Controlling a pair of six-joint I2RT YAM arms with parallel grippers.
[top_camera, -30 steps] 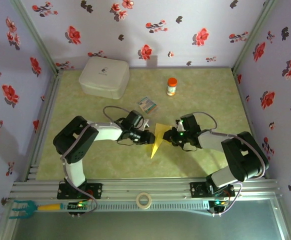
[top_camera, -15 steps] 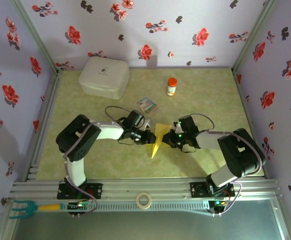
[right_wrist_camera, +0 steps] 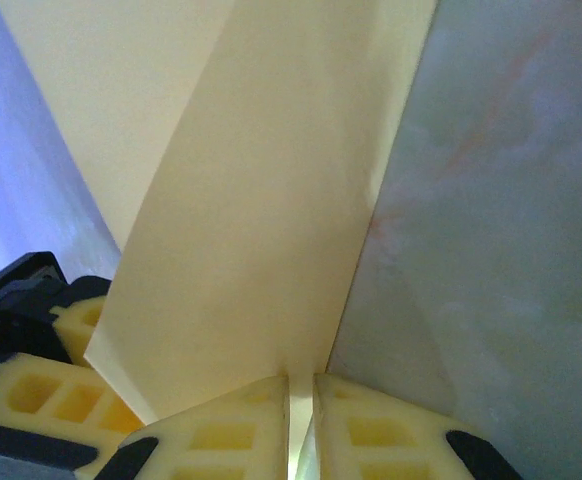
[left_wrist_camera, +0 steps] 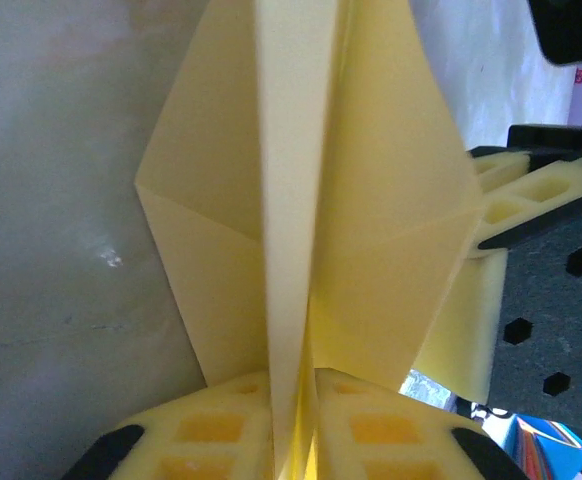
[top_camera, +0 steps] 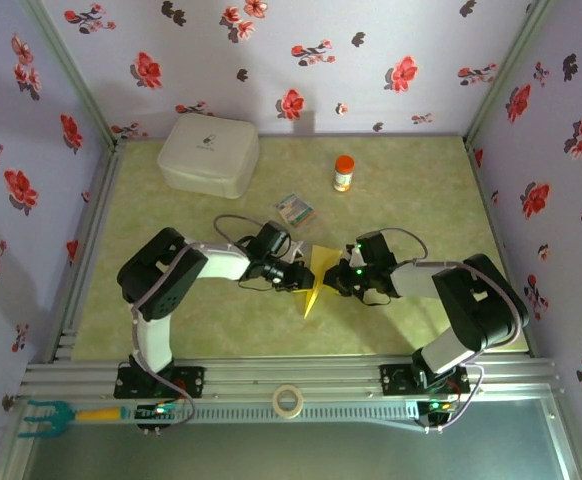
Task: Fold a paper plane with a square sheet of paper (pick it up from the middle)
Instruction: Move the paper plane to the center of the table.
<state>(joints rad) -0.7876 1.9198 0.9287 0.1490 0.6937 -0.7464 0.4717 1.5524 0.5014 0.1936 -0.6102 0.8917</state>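
The square sheet of paper [top_camera: 318, 264] is yellow and folded into a pointed dart, its tip aimed at the near edge, close to the paper plane shape. My left gripper [top_camera: 302, 277] is shut on its left side and my right gripper [top_camera: 338, 279] is shut on its right side. In the left wrist view the folded layers [left_wrist_camera: 371, 200] stand upright and run down between the closed pads of that gripper [left_wrist_camera: 299, 415]; the right gripper's fingers [left_wrist_camera: 516, 185] show behind the paper. In the right wrist view a flap [right_wrist_camera: 251, 220] is pinched by the right gripper [right_wrist_camera: 301, 400].
A white box [top_camera: 209, 153] sits at the back left, an orange-capped bottle [top_camera: 343, 173] at the back centre, and a small colourful packet [top_camera: 294, 209] just behind the grippers. A tape roll [top_camera: 288, 401] and an orange-handled tool [top_camera: 51, 415] lie on the near rail.
The left gripper has closed on the paper's left side. The right arm shifted slightly left, staying clamped on the right side. The paper has barely moved.
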